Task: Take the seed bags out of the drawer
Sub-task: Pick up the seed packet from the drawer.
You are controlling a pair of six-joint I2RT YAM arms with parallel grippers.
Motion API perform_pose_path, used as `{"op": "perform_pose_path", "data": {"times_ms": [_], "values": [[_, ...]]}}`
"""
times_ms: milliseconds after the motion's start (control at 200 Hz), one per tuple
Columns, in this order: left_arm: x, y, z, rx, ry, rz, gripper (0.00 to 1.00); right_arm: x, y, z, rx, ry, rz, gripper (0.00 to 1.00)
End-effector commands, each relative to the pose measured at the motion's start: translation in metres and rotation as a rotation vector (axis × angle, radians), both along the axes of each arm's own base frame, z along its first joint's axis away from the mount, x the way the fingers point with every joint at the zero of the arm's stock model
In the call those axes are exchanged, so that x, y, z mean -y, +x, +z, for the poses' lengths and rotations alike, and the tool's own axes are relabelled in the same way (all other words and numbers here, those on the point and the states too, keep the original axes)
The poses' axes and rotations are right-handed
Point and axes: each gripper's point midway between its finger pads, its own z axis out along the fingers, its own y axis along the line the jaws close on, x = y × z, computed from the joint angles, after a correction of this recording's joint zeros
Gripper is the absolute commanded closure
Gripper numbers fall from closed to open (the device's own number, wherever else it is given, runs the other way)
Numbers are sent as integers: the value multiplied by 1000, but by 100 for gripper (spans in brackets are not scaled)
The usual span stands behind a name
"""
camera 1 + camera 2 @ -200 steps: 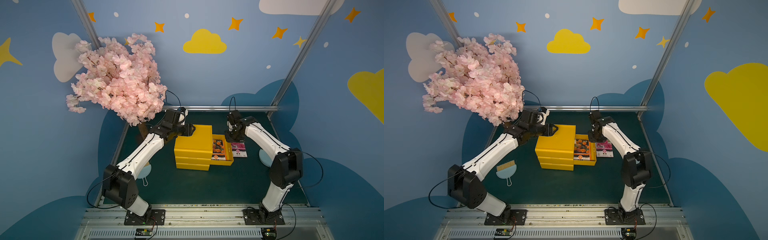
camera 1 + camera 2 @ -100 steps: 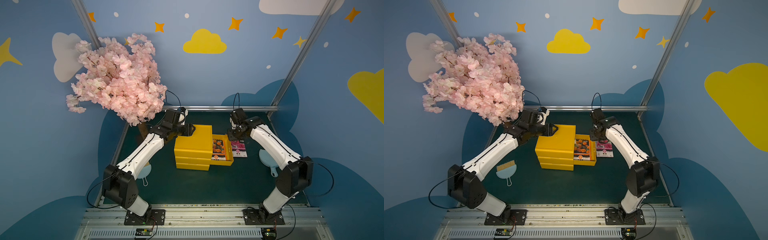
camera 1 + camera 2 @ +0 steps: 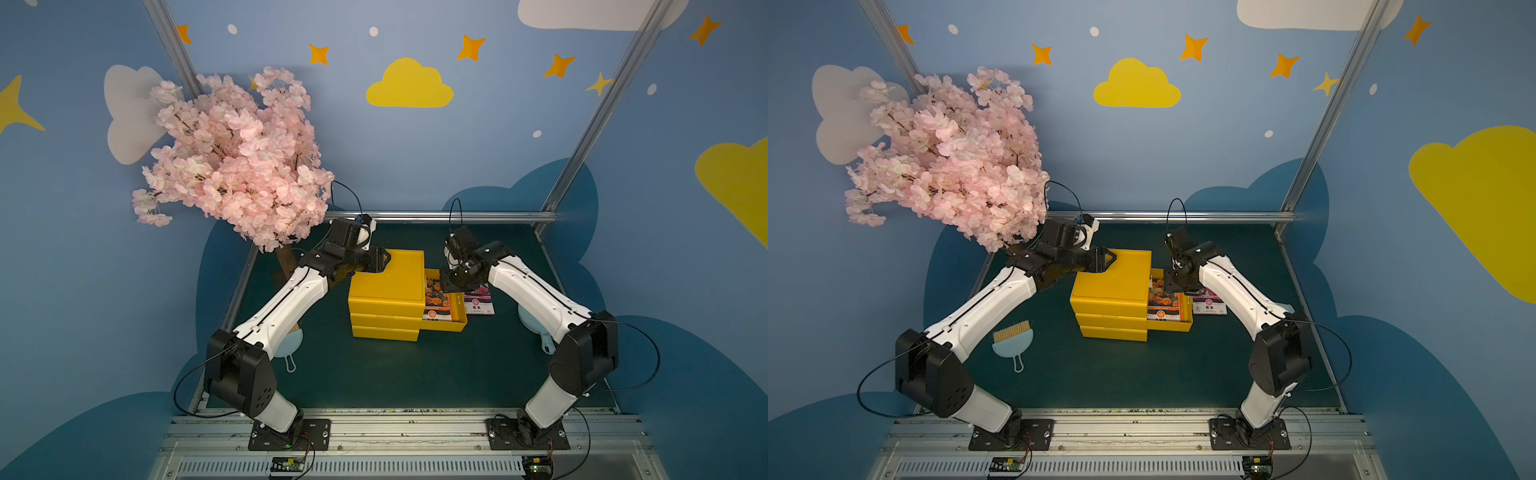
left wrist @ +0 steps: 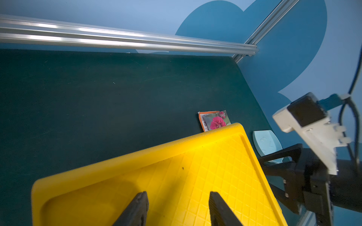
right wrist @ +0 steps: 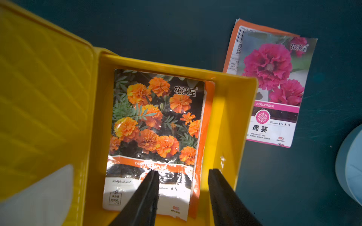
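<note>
Right fingers [image 5: 147,195]: part open w/ a medium gap, nothing btwn them. They hang over the orange seed bag [image 5: 156,127], seen in front of its white-banded end. Whether the tips touch it, can't tell.

That bag lies flat, face up, inside the drawer [image 5: 231,117]. The drawer is the middle one of the yellow cabinet [image 3: 386,282], pulled out toward the right arm's side. Both top views agree: bag in the drawer, right fingers above it.

Pink seed bag [image 5: 274,78]: out of the drawer, flat and face up on the green worktop [image 3: 374,374], just beside the drawer's outer wall. Nothing grips it.

Left fingers [image 4: 138,209]: also apart w/ a medium gap, nothing btwn them. They sit over the cabinet's gridded top, at its far corner on the left arm's side. Contact w/ the top is unclear.
</note>
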Motion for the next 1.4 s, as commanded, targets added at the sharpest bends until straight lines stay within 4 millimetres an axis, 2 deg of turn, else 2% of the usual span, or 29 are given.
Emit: {"op": "perform_pose_path", "data": {"times_ms": [0, 255, 666, 1026, 1392], "values": [[-22, -48, -105, -383, 166, 12, 44, -9, 1, -9, -20, 37, -10, 52], [-21, -48, -106, -385, 163, 10, 44, -7, 1, -33, -49, 13, -31, 43], [-23, -49, -110, -390, 169, 10, 44, -11, 8, -61, -91, -10, -48, 40], [-22, -49, -111, -394, 166, 9, 45, -13, 10, -67, -102, -17, -54, 37], [-21, -48, -109, -392, 164, 8, 44, -24, 11, -63, -110, 51, -58, 41]]}}
